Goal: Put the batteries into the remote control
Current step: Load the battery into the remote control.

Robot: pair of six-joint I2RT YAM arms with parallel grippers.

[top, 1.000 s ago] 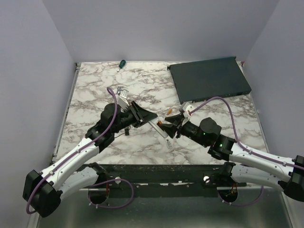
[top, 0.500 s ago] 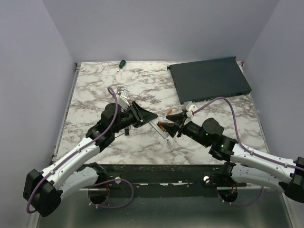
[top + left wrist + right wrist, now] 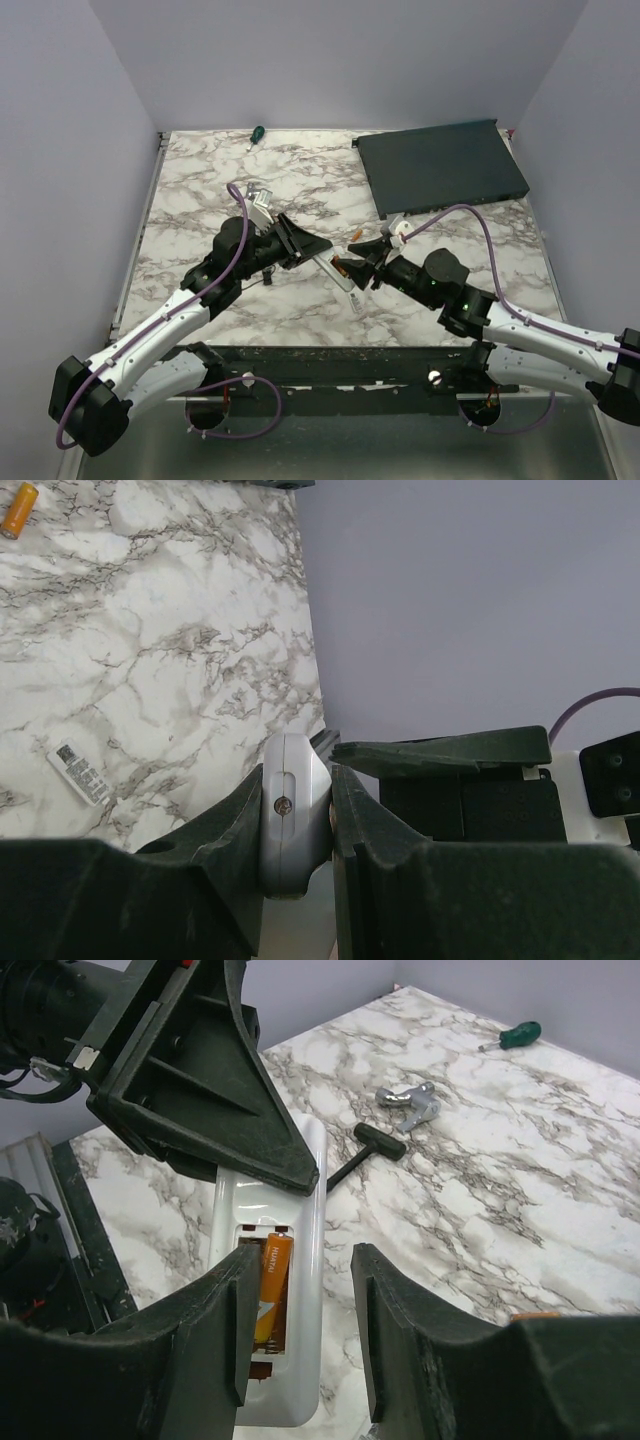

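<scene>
The white remote control [image 3: 318, 1222] is held in the air, its back toward my right gripper, its battery bay uncovered. My left gripper [image 3: 298, 776] is shut on its far end, also seen from above as the left gripper [image 3: 303, 246]. One orange battery [image 3: 272, 1282] lies in the bay. My right gripper [image 3: 305, 1256] hangs open just in front of the remote's near end, its left finger [image 3: 215, 1330] covering part of the bay and nothing between the jaws. From above the right gripper [image 3: 356, 262] meets the remote [image 3: 330, 266]. A second battery [image 3: 355, 234] lies loose on the marble, visible as the battery [image 3: 18, 510].
A dark flat box [image 3: 440, 165] fills the back right. A green-handled screwdriver [image 3: 256, 133] lies at the back edge. A silver bracket [image 3: 408, 1100] and a black T-shaped tool [image 3: 372, 1144] lie beyond the remote. A small white piece [image 3: 357, 301] lies near the remote's near end.
The right gripper has risen slightly in front of the remote's near end. The left gripper and the remote have stayed put.
</scene>
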